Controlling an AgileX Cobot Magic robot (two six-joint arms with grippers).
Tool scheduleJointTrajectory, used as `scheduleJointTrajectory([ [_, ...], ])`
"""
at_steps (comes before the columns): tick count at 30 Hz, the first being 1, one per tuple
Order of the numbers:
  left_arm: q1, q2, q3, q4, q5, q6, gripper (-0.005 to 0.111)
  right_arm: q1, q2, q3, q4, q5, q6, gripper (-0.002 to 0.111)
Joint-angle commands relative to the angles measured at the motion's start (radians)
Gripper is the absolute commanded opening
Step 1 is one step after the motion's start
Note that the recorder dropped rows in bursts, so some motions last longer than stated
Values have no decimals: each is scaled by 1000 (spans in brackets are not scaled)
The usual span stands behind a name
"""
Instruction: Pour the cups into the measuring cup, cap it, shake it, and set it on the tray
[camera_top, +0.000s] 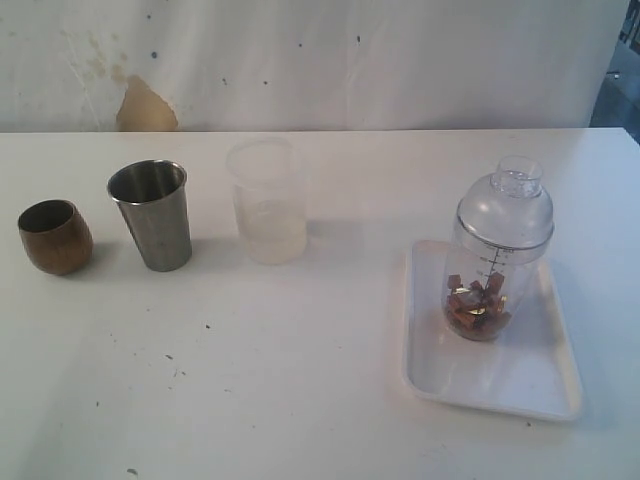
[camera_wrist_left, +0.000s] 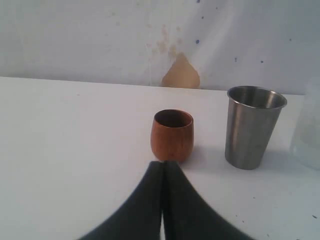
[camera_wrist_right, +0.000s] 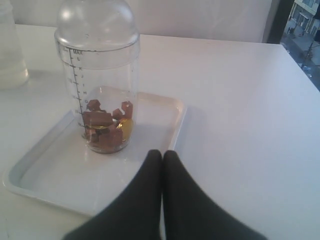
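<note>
The measuring cup (camera_top: 495, 270) stands upright on the white tray (camera_top: 530, 385) with a clear domed cap (camera_top: 507, 205) on it and brown pieces at its bottom. The right wrist view shows the measuring cup (camera_wrist_right: 100, 85) on the tray (camera_wrist_right: 55, 175), with my right gripper (camera_wrist_right: 162, 154) shut and empty a short way in front of it. The wooden cup (camera_top: 54, 236) and steel tumbler (camera_top: 152, 214) stand upright at the left. My left gripper (camera_wrist_left: 163, 164) is shut and empty, just before the wooden cup (camera_wrist_left: 172, 135), beside the tumbler (camera_wrist_left: 252, 126). Neither arm shows in the exterior view.
A frosted translucent cup (camera_top: 267, 202) stands between the tumbler and the tray. A brown stain (camera_top: 145, 105) marks the white backdrop behind the table. Small dark specks dot the tabletop (camera_top: 250, 370) near the front.
</note>
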Motion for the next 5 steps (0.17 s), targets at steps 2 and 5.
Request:
scheduleJointTrajectory([
  [2, 0, -4, 6, -4, -5, -2, 0, 0, -6, 2, -7, 2, -7, 0],
  [5, 0, -4, 6, -4, -5, -2, 0, 0, -6, 2, -7, 2, -7, 0],
])
